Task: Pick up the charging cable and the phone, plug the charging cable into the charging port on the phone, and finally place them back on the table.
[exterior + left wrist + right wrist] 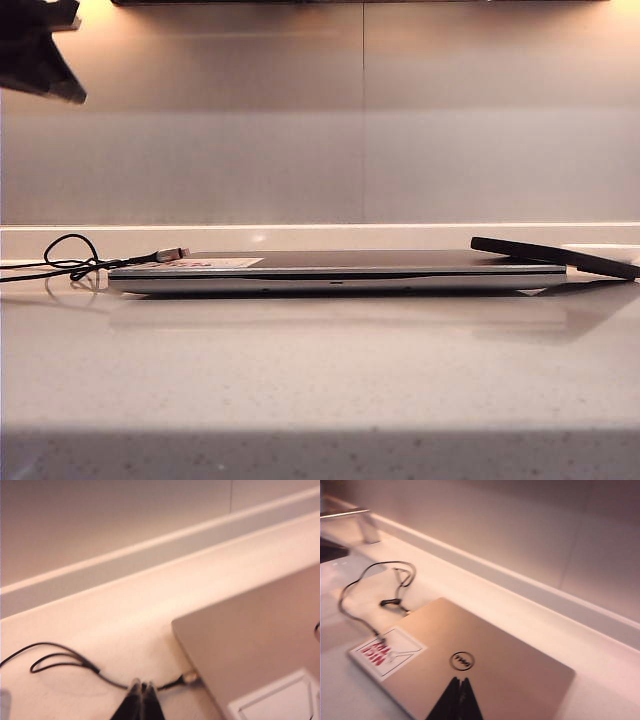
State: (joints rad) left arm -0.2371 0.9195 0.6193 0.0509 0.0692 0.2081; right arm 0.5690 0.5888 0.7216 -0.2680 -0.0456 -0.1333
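The charging cable (72, 262) lies in loose black loops on the table (320, 370) left of a closed silver laptop (335, 272), with its silvery plug (181, 254) on the laptop's left end. The phone (560, 256), a thin black slab, rests tilted on the laptop's right end; its charging port is too small to make out. My left gripper (142, 686) is shut and empty, hovering over the cable (75, 662) close to the plug (190, 677). My right gripper (460, 682) is shut and empty above the laptop lid (485, 680), with the cable (375, 580) beyond it.
A low white ledge (320, 238) and a wall close off the back of the table. The laptop lid carries a white sticker with red print (387, 652) and a round logo (462, 661). A dark piece of an arm (40, 50) hangs at the exterior view's top left.
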